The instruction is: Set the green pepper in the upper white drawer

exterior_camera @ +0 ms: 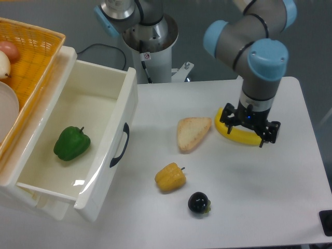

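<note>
My claw [248,127] hangs open and empty above the banana [237,134], and far to its left the green pepper [71,143] already lies in the upper white drawer [106,136], so I judge only keeping clear is needed.

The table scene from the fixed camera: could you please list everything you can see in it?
green pepper: 1, bright green, inside the open drawer
upper white drawer: 1, cream-white with black handle, pulled open at left
wicker basket: 1, orange, behind the drawer, holding pale items
bread slice: 1, tan, table centre
yellow pepper: 1, yellow, front of bread
dark fruit: 1, near-black, front
banana: 1, yellow, under the gripper
gripper: 1, black, over the banana
</note>
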`<control>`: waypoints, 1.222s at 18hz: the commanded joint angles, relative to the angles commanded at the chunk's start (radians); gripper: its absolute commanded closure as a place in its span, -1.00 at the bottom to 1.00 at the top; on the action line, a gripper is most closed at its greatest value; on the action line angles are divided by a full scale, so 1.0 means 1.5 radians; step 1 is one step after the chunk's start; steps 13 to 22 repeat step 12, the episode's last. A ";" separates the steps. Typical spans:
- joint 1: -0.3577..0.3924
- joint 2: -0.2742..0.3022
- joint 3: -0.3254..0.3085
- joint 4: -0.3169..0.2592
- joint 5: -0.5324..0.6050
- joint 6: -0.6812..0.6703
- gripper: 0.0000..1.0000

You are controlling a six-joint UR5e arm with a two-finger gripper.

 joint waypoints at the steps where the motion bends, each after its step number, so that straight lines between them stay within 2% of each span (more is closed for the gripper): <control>1: 0.005 -0.005 0.002 0.001 -0.001 0.003 -1.00; 8: 0.005 -0.027 0.007 0.002 -0.001 0.018 -1.00; 22: 0.006 -0.027 0.007 0.002 -0.001 0.020 -1.00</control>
